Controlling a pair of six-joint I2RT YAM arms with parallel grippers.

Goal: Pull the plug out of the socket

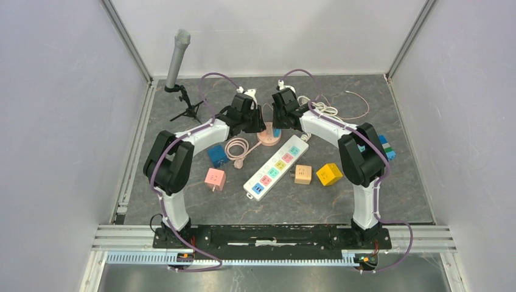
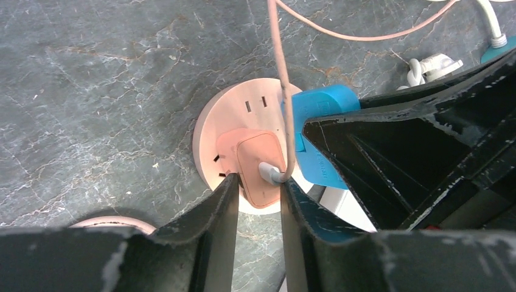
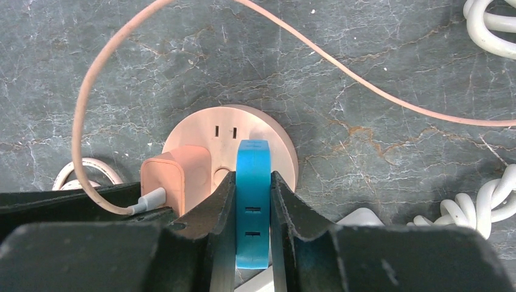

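Note:
A round pink socket (image 1: 268, 135) lies on the grey table, also in the left wrist view (image 2: 213, 131) and the right wrist view (image 3: 207, 125). A pink plug (image 2: 258, 164) with a pink cable (image 2: 277, 61) and a blue plug (image 3: 252, 158) both sit in it. My left gripper (image 2: 258, 182) is closing on the pink plug, one finger on each side. My right gripper (image 3: 252, 179) is shut on the blue plug, whose top shows in the left wrist view (image 2: 316, 109). Both grippers meet over the socket in the top view.
A white power strip (image 1: 277, 165) with coloured outlets lies just in front of the socket. Cube sockets sit around it: blue (image 1: 217, 154), pink (image 1: 215, 177), tan (image 1: 303, 174), yellow (image 1: 329, 174). A coiled pink cable (image 1: 237, 149), white cable (image 1: 322, 109) and microphone stand (image 1: 178, 58) are nearby.

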